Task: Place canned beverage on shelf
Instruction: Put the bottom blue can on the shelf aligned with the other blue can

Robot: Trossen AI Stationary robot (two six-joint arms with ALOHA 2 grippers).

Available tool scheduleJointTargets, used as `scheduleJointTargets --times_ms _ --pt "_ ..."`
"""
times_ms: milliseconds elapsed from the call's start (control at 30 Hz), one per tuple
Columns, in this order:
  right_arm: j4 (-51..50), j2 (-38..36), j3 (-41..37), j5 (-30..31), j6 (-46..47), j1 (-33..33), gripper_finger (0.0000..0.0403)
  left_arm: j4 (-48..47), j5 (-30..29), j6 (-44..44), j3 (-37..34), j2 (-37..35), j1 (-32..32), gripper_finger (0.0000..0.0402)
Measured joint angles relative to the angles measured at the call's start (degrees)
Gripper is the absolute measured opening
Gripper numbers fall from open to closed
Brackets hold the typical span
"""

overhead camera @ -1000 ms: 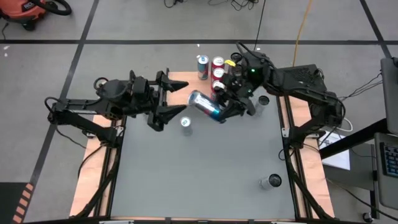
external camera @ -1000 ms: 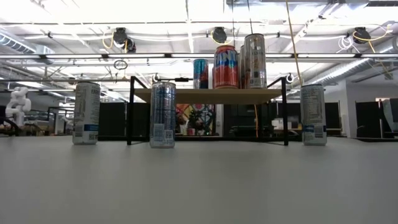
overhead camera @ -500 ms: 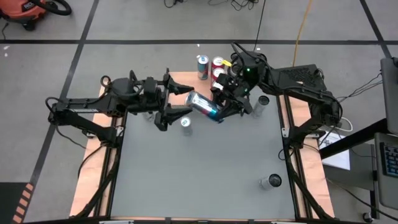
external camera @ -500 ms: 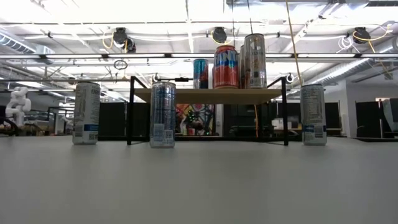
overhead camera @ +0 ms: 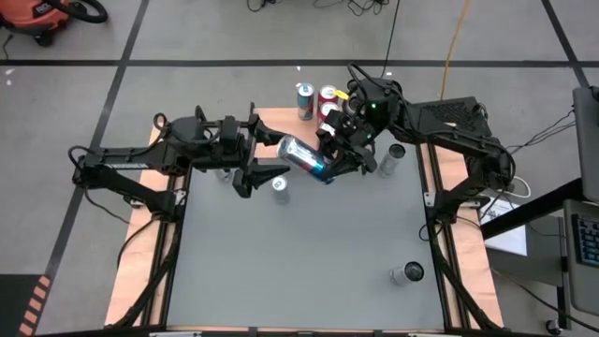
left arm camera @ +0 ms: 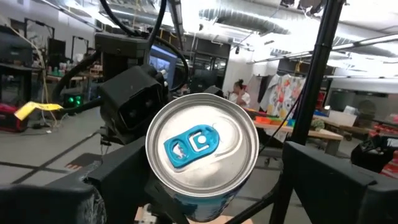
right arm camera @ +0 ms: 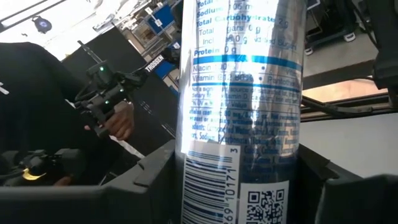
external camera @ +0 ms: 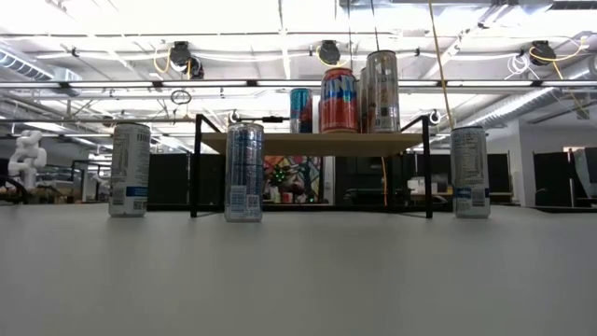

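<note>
At least nine cans (overhead camera: 303, 156); one shelf (external camera: 312, 143); two arms (overhead camera: 131, 164)

Floor (overhead camera: 215, 33): grey, crossed by dark lines; red-orange vacuum (overhead camera: 42, 17) at one corner, yellow cable (overhead camera: 456, 37) trailing. Ceiling (external camera: 233, 19): bright strip lights, pipes, hanging cord reels (external camera: 180, 56). Far room: dark partitions (external camera: 168, 182), desks, monitor (left arm camera: 158, 62), colourful poster (left arm camera: 289, 93).

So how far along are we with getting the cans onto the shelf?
Done: at least four cans stand on the shelf. In hand: the right gripper holds a silver-blue can sideways in the air, its top facing the open left gripper, possibly a handover. Left: that can, plus four upright cans on the table.
</note>
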Motion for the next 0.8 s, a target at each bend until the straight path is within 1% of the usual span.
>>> scheduleJointTargets --times_ms 100,467,667,800 --pt "0.0 0.0 0.0 0.0 0.0 0.0 0.0198 0.2 0.1 -1.3 0.0 0.3 0.0 0.0351" --pt "0.0 0.0 0.0 0.8 -1.3 0.2 0.0198 0.0 -0.1 -1.3 0.0 0.5 0.0 0.0277" --pt "0.0 0.0 0.0 1.4 -2.2 0.3 0.0198 0.0 -0.5 -1.1 0.0 0.5 0.0 0.0249" --pt "0.0 0.0 0.0 1.7 -1.3 0.3 0.0204 0.0 -1.7 -1.2 0.0 0.5 -0.1 0.0239"
